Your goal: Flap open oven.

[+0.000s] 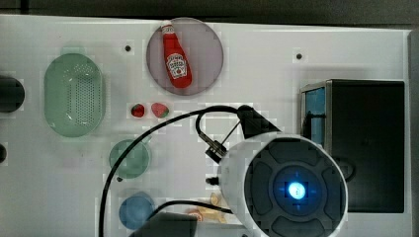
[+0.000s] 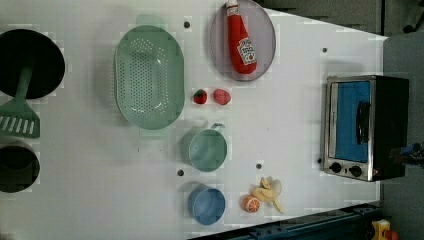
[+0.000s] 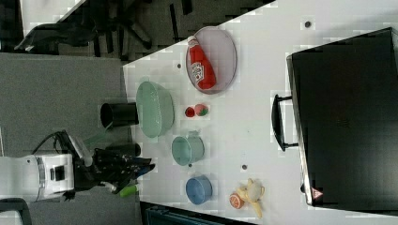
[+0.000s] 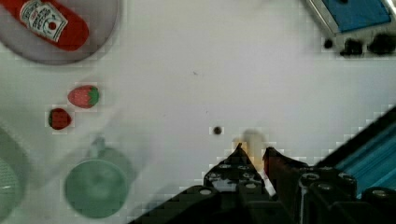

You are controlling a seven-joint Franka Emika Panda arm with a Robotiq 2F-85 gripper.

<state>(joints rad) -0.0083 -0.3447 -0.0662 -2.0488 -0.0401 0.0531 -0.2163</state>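
Hovering tool: the tool [image 4: 252, 156] hangs above the white surface [image 4: 196, 56], its two dark fingers a narrow gap apart, released, gripping nothing and touching nothing; a yellowish blur shows between the tips.
Oven: the oven [image 2: 365, 127] stands at the left view's right edge, blue glass door shut, dark bar handle [image 2: 363, 122] across it, black knobs [image 2: 345, 169] at its lower corner.
Surface: a ketchup bottle [image 2: 240, 40] lies on a grey plate [image 2: 265, 55] at the left view's top; two strawberries [image 2: 211, 96] sit beside a green colander [image 2: 149, 76]; below them a green cup [image 2: 204, 149], a blue bowl [image 2: 206, 205], a banana [image 2: 270, 192] and an orange half [image 2: 250, 203].
Room: grey floor [image 3: 61, 84] fills the right view's left half.
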